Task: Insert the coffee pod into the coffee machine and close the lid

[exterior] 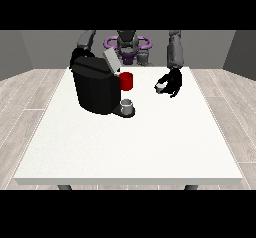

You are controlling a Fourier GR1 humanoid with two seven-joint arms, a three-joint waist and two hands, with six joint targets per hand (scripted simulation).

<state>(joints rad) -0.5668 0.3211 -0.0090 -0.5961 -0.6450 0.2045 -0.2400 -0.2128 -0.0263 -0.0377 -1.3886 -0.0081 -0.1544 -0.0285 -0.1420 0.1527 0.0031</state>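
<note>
A black coffee machine stands on the white table at the left, its grey lid tilted up and open. A small grey cup sits on the machine's drip base. At the view's right, the black hand hovers over the table with its fingers curled round a small grey coffee pod. It is apart from the machine, to its right. The hand at the view's left is partly hidden behind the machine; part of it shows with its arm.
A red pod holder is fixed to the machine's right side, above the grey cup. The table's edges lie at about the picture's left third and right sides.
</note>
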